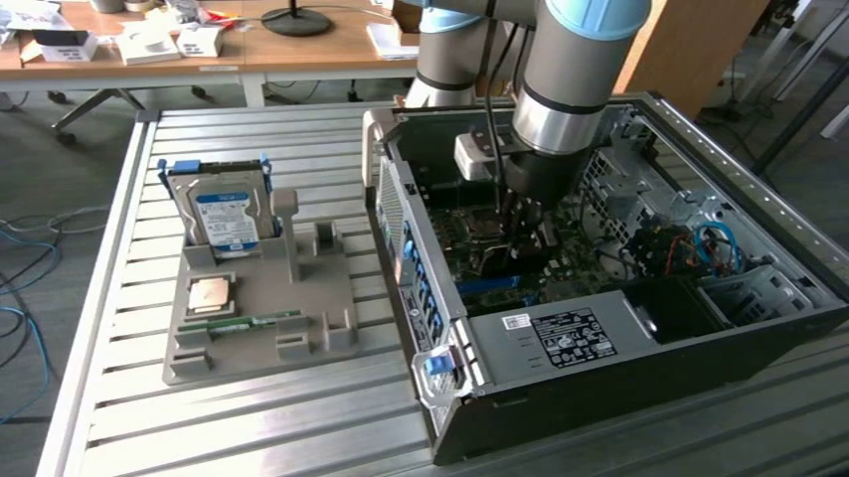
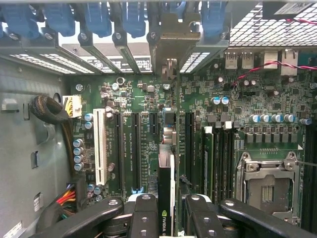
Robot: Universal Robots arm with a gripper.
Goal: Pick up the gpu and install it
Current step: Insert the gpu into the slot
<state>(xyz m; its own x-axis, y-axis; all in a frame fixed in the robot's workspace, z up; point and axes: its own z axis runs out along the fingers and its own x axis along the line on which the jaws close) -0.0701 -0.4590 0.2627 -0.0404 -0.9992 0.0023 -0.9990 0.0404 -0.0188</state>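
Note:
In the wrist view the gpu (image 2: 166, 171) appears edge-on, a thin card with a green logo near my fingers, and its silver bracket (image 2: 167, 37) reaches the case's rear slot openings. My gripper (image 2: 166, 210) is shut on it, one black finger (image 2: 142, 213) on each side. The card stands upright over the black expansion slots (image 2: 134, 148) of the motherboard; I cannot tell whether it is seated. In the exterior view my gripper (image 1: 520, 214) reaches down into the open computer case (image 1: 584, 343).
A white slot (image 2: 100, 148), memory sticks (image 2: 208, 158) and the processor socket (image 2: 267, 186) flank the card. On the slatted table, a grey holder (image 1: 318, 328) carries a hard drive (image 1: 226, 214), a processor chip (image 1: 213, 295) and a memory stick (image 1: 246, 323).

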